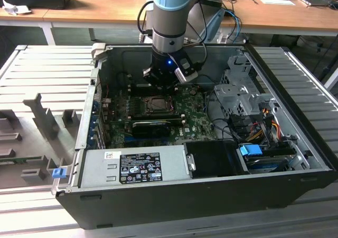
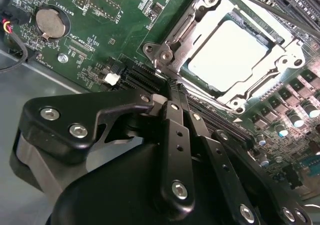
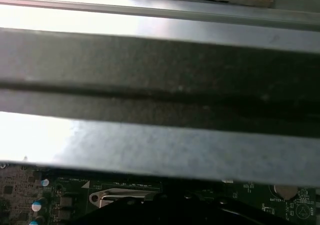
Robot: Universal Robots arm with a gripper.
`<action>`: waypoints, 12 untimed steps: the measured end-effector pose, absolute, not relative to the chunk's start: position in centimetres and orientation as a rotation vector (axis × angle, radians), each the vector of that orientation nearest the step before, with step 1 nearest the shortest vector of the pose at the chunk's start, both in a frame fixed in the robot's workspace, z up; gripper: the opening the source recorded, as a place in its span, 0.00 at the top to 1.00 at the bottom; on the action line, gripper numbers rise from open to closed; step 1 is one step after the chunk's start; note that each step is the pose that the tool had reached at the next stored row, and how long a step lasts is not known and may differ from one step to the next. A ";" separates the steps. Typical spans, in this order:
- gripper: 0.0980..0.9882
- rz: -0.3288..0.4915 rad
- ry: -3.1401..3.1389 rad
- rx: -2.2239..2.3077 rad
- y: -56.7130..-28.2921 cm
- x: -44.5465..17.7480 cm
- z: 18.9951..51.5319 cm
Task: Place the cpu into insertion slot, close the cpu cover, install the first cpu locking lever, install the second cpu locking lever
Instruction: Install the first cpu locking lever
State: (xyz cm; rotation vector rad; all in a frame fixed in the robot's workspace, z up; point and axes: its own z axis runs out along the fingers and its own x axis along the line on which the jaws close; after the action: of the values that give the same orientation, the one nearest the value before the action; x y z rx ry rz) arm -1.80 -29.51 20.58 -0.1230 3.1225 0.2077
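Note:
In the second wrist view the cpu (image 2: 227, 55) lies flat in the insertion slot (image 2: 187, 25), its pale face showing through the cpu cover (image 2: 280, 67), which is down over it. A thin metal lever (image 2: 270, 10) runs along one side of the slot. My gripper (image 2: 172, 90) is shut with nothing between its black fingers (image 2: 175, 135), and its tips are close to the slot's corner screw. In the exterior view the gripper (image 1: 158, 83) hangs just behind the insertion slot (image 1: 157, 104) on the green board (image 1: 195, 122).
The open computer case (image 1: 174, 195) walls the board in. A grey power supply (image 1: 132, 166) lies along the front, drive cages and cables (image 1: 248, 106) on the exterior view's right. A black card (image 1: 150, 126) sits in front of the slot. A coin battery (image 2: 50, 22) is on the board.

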 end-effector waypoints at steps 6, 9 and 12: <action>0.99 0.206 3.123 -0.121 -29.5 -1.8 20.3; 0.99 0.207 3.123 -0.119 -29.5 -1.8 20.3; 0.99 0.207 3.122 -0.118 -29.5 -1.8 20.4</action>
State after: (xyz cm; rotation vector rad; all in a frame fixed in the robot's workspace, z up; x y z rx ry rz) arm -1.79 -29.51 20.45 -0.1181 3.1222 0.2075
